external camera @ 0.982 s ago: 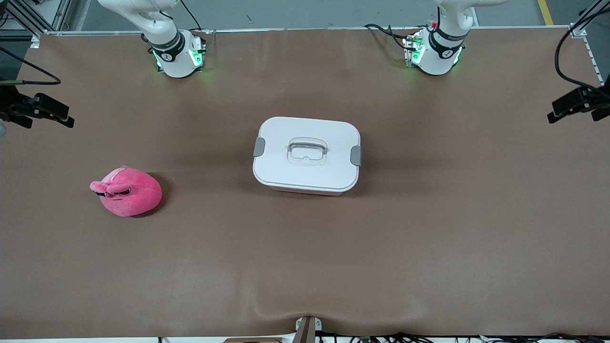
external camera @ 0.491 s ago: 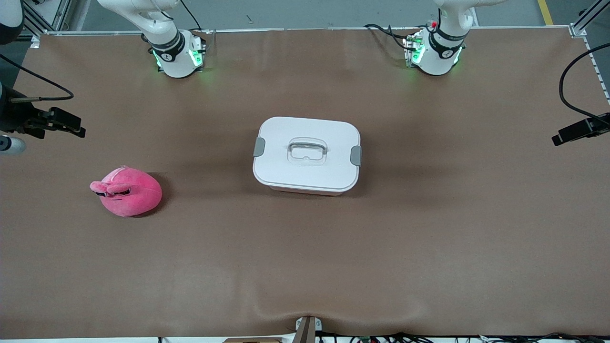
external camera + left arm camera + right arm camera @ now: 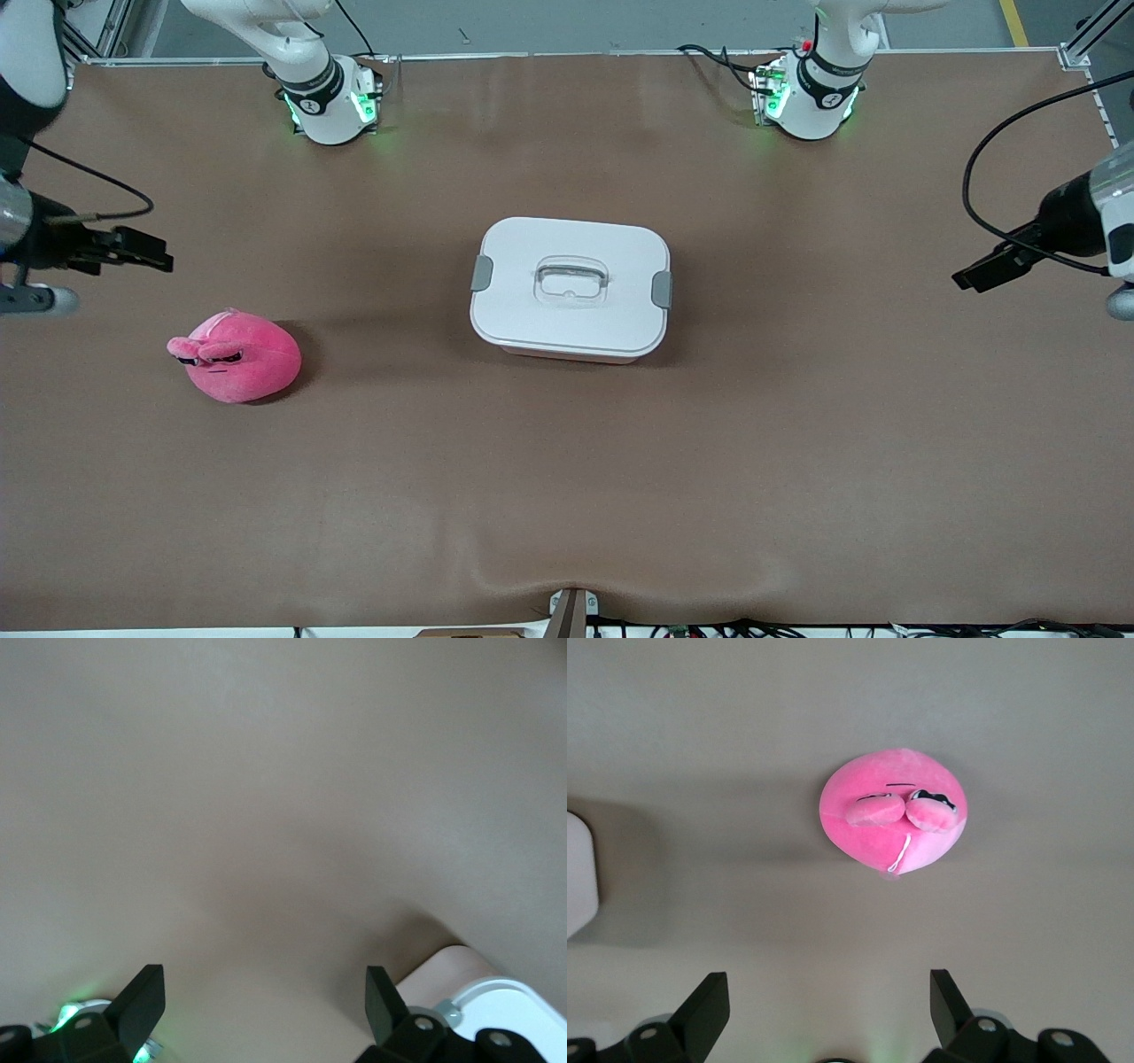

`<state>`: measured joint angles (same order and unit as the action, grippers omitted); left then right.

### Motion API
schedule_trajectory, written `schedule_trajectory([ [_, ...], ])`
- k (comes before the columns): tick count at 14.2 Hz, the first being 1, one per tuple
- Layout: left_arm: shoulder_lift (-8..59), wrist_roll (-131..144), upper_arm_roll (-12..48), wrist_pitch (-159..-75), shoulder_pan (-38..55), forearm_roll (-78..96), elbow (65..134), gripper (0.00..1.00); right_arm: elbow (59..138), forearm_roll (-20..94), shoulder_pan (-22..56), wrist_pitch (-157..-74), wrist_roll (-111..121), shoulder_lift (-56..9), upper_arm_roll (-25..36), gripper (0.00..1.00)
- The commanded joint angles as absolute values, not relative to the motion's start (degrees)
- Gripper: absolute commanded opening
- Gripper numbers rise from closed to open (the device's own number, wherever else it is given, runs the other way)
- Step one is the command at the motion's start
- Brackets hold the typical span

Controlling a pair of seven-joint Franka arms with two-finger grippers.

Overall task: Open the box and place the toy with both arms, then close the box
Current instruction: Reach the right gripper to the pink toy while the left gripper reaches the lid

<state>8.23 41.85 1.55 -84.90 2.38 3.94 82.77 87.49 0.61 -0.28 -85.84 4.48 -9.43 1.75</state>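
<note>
Right wrist view is showing the right gripper (image 3: 824, 1010) with its two black fingers (image 3: 709, 1005) spread wide and holding nothing, hanging over bare brown table (image 3: 744, 718) with the toy (image 3: 893, 811) lying in the upper middle of the frame, apart from the fingertips. A white corner of the box (image 3: 580, 873) is peeking in at the left edge of that frame.

In the left wrist view the left gripper (image 3: 266, 1001) is likewise standing wide open and empty over plain tabletop, a corner of the box showing at the lower right of the frame.

In the front view the right gripper (image 3: 142, 251) is sitting at the left edge of the frame, the left gripper (image 3: 979, 273) at the right edge, both over the table's end margins. The box (image 3: 570, 288) is resting at frame center with its lid (image 3: 532, 248) on and grey clips (image 3: 481, 273) at both ends; the toy is lying at the lower left of it, well apart. Open brown surface is surrounding both things on every side.
</note>
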Motion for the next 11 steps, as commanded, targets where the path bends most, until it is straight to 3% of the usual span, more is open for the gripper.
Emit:
schedule_trajectory([
  [1,9.9,49.5,1.3,-84.1,4.6,6.2,81.5,1.0,86.4,0.1,-0.2,-86.5,5.9,-11.9,1.8,1.0],
  [5,11.7,65.8,1.2,-87.6,11.5,6.2,81.4,1.0,86.9,0.1,-0.7,-89.3,10.4,-15.2,1.8,1.0],
  [11,14.3,82.9,1.7,-91.5,17.0,8.1,81.5,1.0,94.2,0.1,-3.4,-98.9,18.8,-15.4,1.8,1.0],
])
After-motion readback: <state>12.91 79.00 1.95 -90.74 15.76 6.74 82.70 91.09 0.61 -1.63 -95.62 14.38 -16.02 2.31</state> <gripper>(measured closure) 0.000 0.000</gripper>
